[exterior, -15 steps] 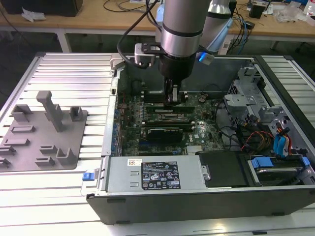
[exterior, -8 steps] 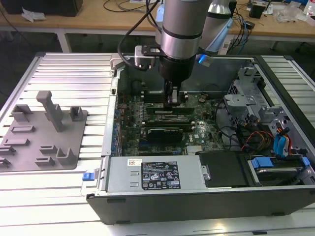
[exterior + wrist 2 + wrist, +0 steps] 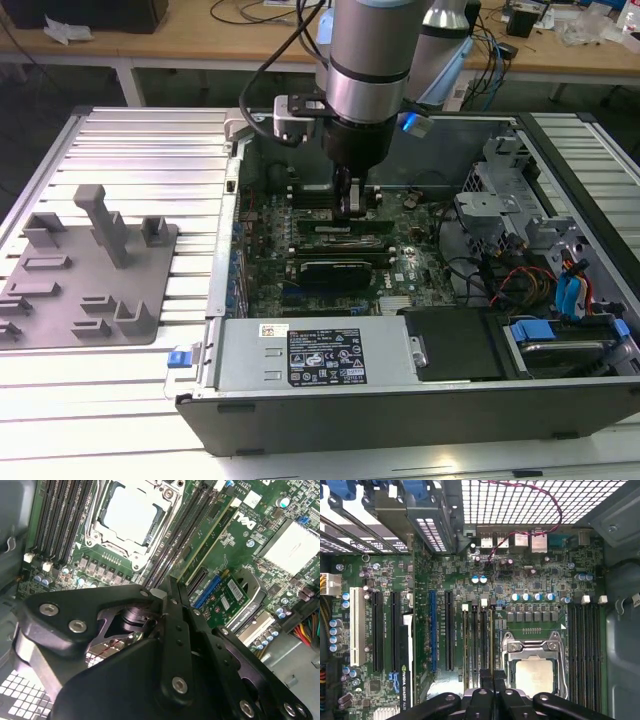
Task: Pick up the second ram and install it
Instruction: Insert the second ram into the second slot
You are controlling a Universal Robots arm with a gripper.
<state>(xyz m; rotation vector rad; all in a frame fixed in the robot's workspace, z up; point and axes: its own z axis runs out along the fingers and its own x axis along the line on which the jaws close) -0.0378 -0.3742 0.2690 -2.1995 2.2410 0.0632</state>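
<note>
Right now the pincer [image 3: 493,676], narrowed onto the thin second ram [image 3: 208,536], holds it on edge over the memory slots [image 3: 472,645] directly beneath its tips, beside the processor socket [image 3: 534,672], so any tilt or offset there could jam it or leave one end unseated.

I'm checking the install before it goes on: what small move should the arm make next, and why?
Probably a short, straight press down. The gripper sits low over the memory slots beside the processor socket, in line with them; whether the second ram is fully seated is hidden.
</note>
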